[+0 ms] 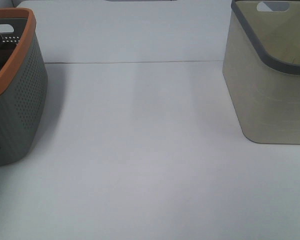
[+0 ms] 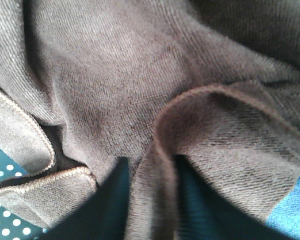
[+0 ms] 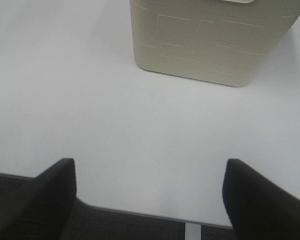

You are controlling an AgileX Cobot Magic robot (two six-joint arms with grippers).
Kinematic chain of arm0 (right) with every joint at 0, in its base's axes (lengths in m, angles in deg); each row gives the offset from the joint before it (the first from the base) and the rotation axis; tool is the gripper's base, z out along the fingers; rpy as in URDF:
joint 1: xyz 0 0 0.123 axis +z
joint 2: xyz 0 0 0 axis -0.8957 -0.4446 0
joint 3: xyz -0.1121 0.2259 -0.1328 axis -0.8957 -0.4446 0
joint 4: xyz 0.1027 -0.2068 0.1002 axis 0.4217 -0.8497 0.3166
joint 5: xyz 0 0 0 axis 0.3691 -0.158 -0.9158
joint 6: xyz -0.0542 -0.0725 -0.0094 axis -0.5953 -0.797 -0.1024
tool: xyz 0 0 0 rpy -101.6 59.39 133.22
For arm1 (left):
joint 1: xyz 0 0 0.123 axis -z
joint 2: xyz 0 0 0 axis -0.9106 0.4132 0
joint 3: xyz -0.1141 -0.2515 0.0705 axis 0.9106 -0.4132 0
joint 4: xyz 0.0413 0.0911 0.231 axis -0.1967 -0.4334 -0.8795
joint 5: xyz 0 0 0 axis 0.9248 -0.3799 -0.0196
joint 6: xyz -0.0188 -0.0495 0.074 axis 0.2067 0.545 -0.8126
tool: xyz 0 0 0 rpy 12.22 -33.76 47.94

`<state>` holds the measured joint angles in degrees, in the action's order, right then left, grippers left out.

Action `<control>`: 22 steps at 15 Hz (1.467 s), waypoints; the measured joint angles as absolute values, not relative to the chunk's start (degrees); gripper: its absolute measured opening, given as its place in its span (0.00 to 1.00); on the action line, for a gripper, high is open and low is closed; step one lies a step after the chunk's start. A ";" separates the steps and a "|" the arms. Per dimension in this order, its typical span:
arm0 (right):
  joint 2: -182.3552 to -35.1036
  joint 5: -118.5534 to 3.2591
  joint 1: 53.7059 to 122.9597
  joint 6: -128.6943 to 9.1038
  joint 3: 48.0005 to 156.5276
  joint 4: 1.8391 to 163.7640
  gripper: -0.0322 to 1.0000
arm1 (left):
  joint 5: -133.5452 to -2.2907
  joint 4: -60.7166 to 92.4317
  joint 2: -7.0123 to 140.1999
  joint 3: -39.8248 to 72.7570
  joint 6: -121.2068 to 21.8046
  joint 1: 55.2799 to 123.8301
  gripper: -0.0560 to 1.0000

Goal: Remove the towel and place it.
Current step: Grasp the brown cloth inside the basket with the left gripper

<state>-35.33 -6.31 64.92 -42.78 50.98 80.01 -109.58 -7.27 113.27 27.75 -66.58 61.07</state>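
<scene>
The dark maroon-brown towel (image 2: 120, 75) fills the left wrist view, crumpled in folds with a stitched hem. My left gripper (image 2: 152, 200) is shut on a raised fold of it, one dark finger on each side. It is down inside the grey basket with the orange rim (image 1: 15, 100), so the towel is mostly hidden in the exterior view. My right gripper (image 3: 150, 195) is open and empty, raised over the white table's near edge, facing the beige basket (image 3: 210, 45).
A blue cloth (image 2: 295, 210) lies beside the towel in the grey basket, whose perforated wall (image 2: 5, 220) shows. The beige basket with a grey rim (image 1: 270, 90) stands at the right. The white table (image 1: 150, 150) lies between the baskets.
</scene>
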 joint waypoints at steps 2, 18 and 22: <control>-35.33 -6.31 64.92 -42.78 50.98 80.01 0.71 | -109.58 -7.27 113.27 27.75 -66.58 61.18 0.08; -35.33 -6.31 64.92 -42.78 50.98 80.01 0.71 | -125.63 -4.57 83.13 31.25 -66.58 61.87 0.05; -35.33 -6.31 64.92 -42.78 50.98 80.01 0.71 | -128.03 -1.48 78.15 31.25 -66.75 61.87 0.05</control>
